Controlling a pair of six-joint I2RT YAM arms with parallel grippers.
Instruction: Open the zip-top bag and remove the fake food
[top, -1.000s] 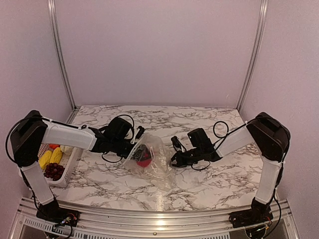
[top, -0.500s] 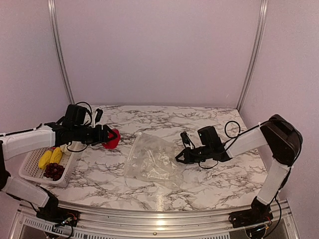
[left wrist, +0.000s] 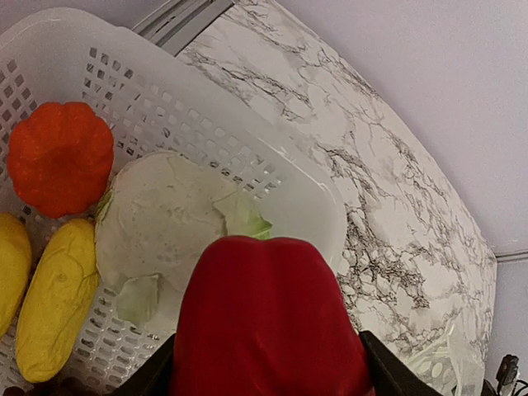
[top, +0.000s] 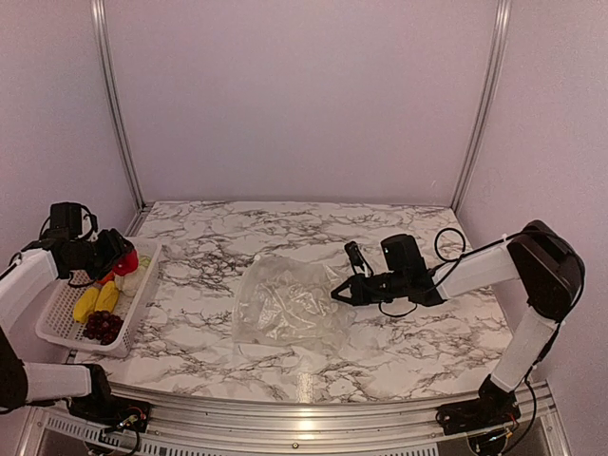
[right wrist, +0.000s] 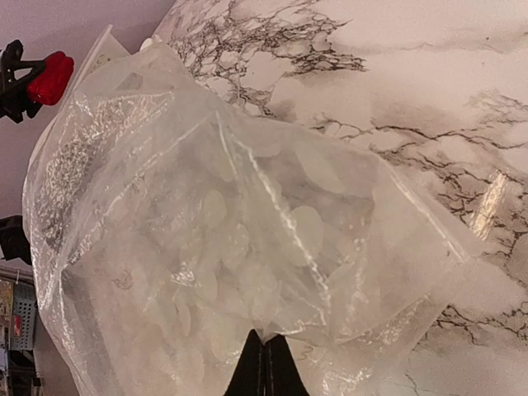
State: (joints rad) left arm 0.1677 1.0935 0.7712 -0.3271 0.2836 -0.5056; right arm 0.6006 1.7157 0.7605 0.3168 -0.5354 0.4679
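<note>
**Bag emptied; last piece awaits release**

The tabletop [top: 399, 351] carries the bag [top: 285, 309] at its centre, lying crumpled. In the right wrist view the film shows no coloured contents, so I judge it empty. Whether the zip is fully parted cannot be read.

The basket [top: 54, 323] stands at the left edge, well apart from the bag. It holds most of the fake food: two yellow pieces [top: 97, 301], the grape bunch [top: 103, 326], the cream lump [left wrist: 161, 223] and the orange piece [left wrist: 59, 157].

The red piece [left wrist: 264, 322] is clamped in the left gripper [top: 119, 264], jaws spread around it. It hangs over the basket's far end, above the cream lump and not yet set down.

The right gripper [top: 344, 290] is closed at the bag's right edge and appears to pinch the film there.

Assessment: removal is effectively done. What remains is to drop the red piece into the basket and let go of the bag.
</note>
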